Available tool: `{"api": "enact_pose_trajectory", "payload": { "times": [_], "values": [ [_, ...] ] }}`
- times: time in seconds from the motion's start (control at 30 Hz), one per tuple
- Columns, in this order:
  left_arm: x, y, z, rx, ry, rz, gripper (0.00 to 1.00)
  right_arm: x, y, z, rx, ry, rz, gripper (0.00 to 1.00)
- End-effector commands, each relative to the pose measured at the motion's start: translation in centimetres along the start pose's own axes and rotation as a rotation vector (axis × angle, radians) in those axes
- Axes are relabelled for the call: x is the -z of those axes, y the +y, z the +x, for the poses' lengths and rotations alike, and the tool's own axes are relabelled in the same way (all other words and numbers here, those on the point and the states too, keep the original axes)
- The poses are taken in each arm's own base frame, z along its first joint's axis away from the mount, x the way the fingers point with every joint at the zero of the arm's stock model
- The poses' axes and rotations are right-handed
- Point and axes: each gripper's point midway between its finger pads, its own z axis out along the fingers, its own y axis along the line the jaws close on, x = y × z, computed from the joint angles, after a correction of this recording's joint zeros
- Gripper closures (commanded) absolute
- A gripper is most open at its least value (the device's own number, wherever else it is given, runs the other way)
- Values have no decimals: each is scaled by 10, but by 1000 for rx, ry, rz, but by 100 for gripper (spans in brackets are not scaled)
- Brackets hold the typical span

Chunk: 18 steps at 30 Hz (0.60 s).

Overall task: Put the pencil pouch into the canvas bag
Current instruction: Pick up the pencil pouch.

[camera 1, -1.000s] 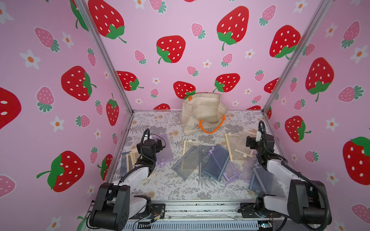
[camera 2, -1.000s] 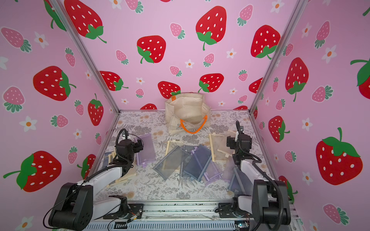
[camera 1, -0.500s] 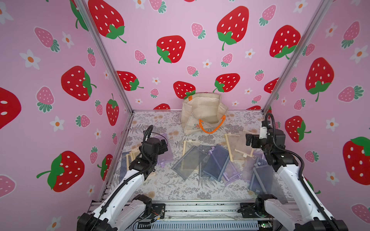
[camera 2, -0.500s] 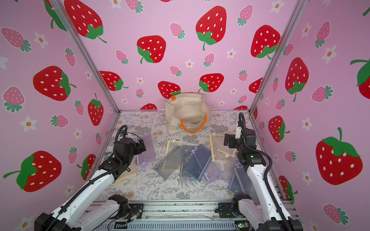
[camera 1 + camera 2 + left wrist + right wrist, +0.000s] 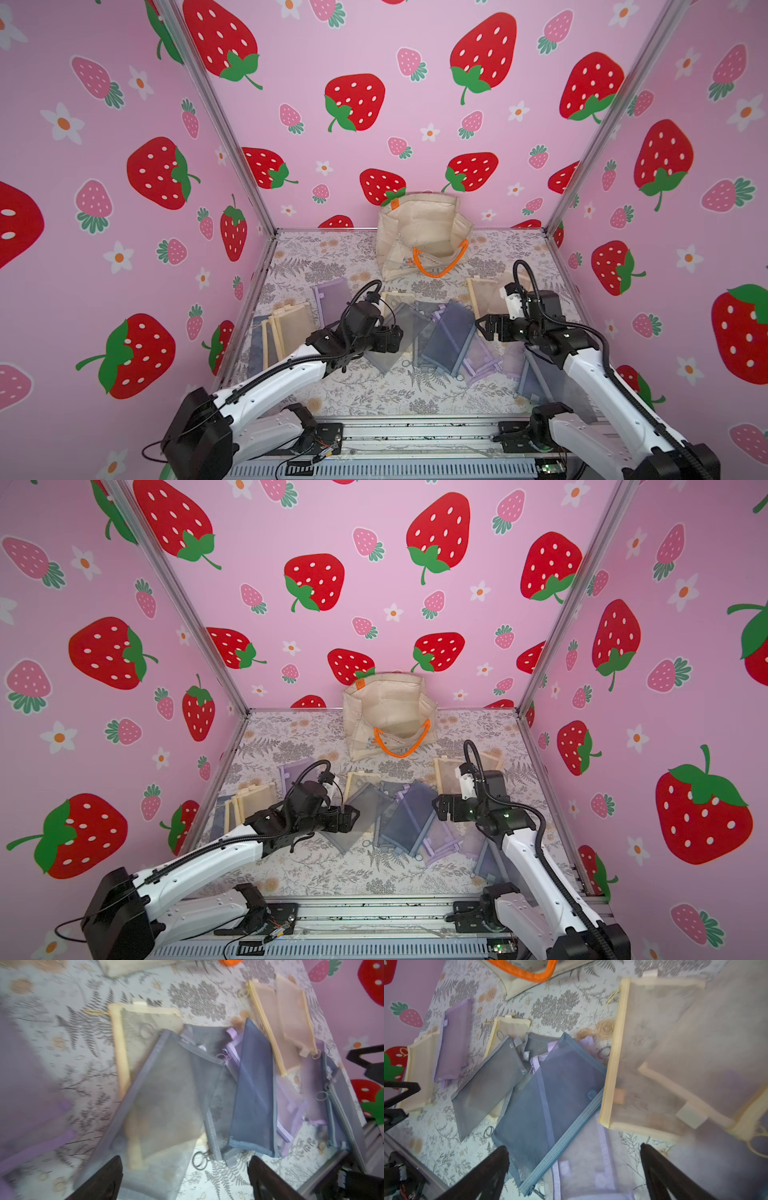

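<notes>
left gripper (image 5: 395, 334) moved inward, jaws wide, seemingly over grey pouch (image 5: 166, 1093) | right gripper (image 5: 484, 326) likewise inward, wide

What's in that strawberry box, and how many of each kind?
Canvas bag: 1
Grippers: 2, the left gripper and the right gripper, both open
Mesh pouches: at least 11; they overlap, so some may be hidden
Total: at least 14
</notes>
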Motion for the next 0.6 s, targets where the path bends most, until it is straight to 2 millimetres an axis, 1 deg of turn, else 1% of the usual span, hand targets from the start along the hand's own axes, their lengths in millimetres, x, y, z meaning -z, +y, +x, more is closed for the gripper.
{"api": "enact_pose_trajectory", "payload": {
  "times": [0.0,0.03,0.07,0.13,0.27,0.37,0.43,0.57],
  "values": [
    [-14,-51,-22,8,-29,170,10,-11,22,3,-41,-3,-116,1],
    [-22,-63,-22,5,-15,222,11,-17,23,8,-51,9,-128,1],
    [-30,-68,-22,6,-1,237,12,-22,23,13,-59,22,-132,1],
    [-48,-74,-22,-2,33,238,15,-31,21,20,-74,38,-138,1],
    [-76,-81,-18,-7,80,244,20,-42,20,28,-75,60,-142,1],
    [-90,-87,-14,-12,108,256,24,-48,20,32,-78,66,-152,0],
    [-98,-88,-10,-17,121,251,27,-53,19,35,-85,71,-156,0],
    [-114,-88,-2,-3,149,255,34,-65,15,43,-98,96,-156,4]
  ]
}}
